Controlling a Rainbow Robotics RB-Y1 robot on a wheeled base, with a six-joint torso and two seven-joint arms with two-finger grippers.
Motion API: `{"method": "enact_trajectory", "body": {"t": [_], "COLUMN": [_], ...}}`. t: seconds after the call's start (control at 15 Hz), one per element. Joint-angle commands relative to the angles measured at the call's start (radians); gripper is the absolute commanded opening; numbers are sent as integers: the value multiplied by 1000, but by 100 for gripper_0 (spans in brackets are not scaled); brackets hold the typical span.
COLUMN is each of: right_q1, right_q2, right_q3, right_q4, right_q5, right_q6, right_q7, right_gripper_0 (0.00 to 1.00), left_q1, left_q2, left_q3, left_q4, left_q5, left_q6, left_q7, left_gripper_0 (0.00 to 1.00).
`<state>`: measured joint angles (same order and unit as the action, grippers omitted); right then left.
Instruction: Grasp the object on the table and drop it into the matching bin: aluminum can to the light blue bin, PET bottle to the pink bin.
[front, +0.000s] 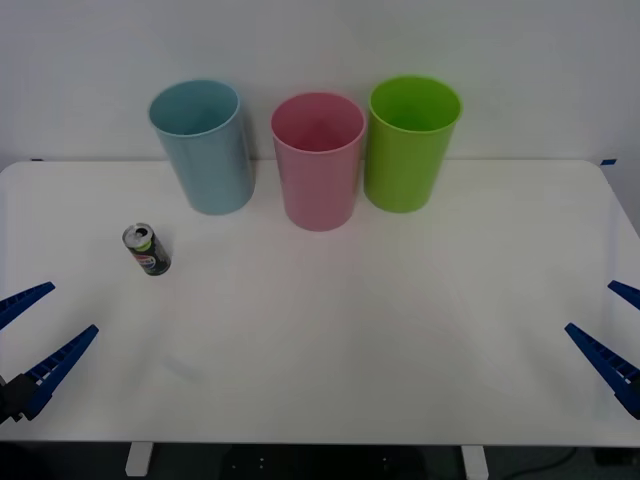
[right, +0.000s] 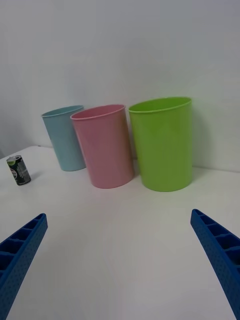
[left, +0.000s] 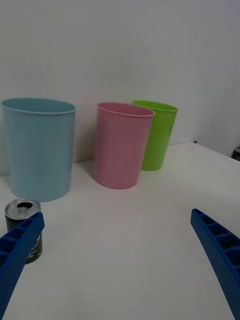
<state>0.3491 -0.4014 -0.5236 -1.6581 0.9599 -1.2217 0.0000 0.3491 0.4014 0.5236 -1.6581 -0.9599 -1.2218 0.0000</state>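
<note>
The aluminum can (front: 147, 249) is standing upright near the worktop's (front: 330, 340) left edge; you are handling something light, thin-walled and slippery, so clasp its mid-body with the spread left tool (front: 27, 340).

desk (front: 330, 340) smooth white, faint sheen. light blue bin (front: 204, 148), pink bin (front: 319, 160), green bin (front: 408, 143) smooth plastic. aluminum can (front: 147, 249) metal, shiny silver top, glossy printed label.

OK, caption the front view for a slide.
Aluminum can upright on the table before the light blue bin; both grippers open at the near corners.
</note>
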Motion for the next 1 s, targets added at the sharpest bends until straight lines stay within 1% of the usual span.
{"method": "enact_trajectory", "body": {"t": [0.07, 0.13, 0.2, 0.33, 0.6, 0.87, 1.0], "right_q1": [0, 0, 0, 0, 0, 0, 0], "right_q2": [0, 0, 0, 0, 0, 0, 0], "right_q3": [0, 0, 0, 0, 0, 0, 0], "right_q4": [0, 0, 0, 0, 0, 0, 0], "right_q5": [0, 0, 0, 0, 0, 0, 0], "right_q6": [0, 0, 0, 0, 0, 0, 0], "right_q7": [0, 0, 0, 0, 0, 0, 0], "right_gripper_0": [100, 100, 100, 100, 100, 100, 100], "left_q1": [0, 16, 19, 31, 45, 61, 57], "left_q2": [0, -24, -33, -32, -32, -32, -33], "left_q3": [0, -2, 4, -7, -7, -31, -37], "left_q4": [0, 12, 11, 0, 1, 0, 1], "left_q5": [0, 1, 3, 29, 29, 23, -16], "left_q6": [0, -1, -1, 2, 44, 168, 219], "left_q7": [0, 0, -2, -2, -6, -14, -17], "left_gripper_0": [100, 100, 100, 100, 100, 100, 100]}}
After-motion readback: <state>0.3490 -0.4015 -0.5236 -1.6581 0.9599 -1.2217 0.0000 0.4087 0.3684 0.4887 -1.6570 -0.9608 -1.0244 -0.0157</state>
